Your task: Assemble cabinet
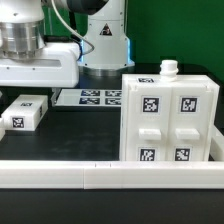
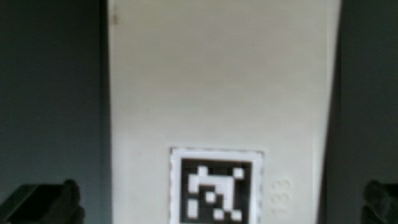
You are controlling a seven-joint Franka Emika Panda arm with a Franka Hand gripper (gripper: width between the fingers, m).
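A black table top point(image 1: 70, 135) fills the exterior view; a low white wall point(image 1: 100, 175) runs along its near edge; behind the table the backdrop is dark, with a green panel point(image 1: 200, 40) at the exterior view's right and a white machine base point(image 1: 105, 40) standing at the back. The cabinet point(image 1: 170, 115), a large white box with square panels and four black-and-white tags on its front, stands upright on the table at the exterior view's right, close to the white wall; a small white knob point(image 1: 168, 68) sits on its top. The marker board point(image 1: 95, 97) lies flat behind it, toward the middle. A small white block point(image 1: 25, 112) with several tags lies at the exterior view's left, well apart from the cabinet; the white robot arm point(image 1: 30, 45) hangs directly above it. In the wrist view the gripper point(image 2: 214, 203) is spread wide; its dark fingers point(image 2: 45, 200) stand on either side of the block, with a dark gap on each side; they pinch nothing.
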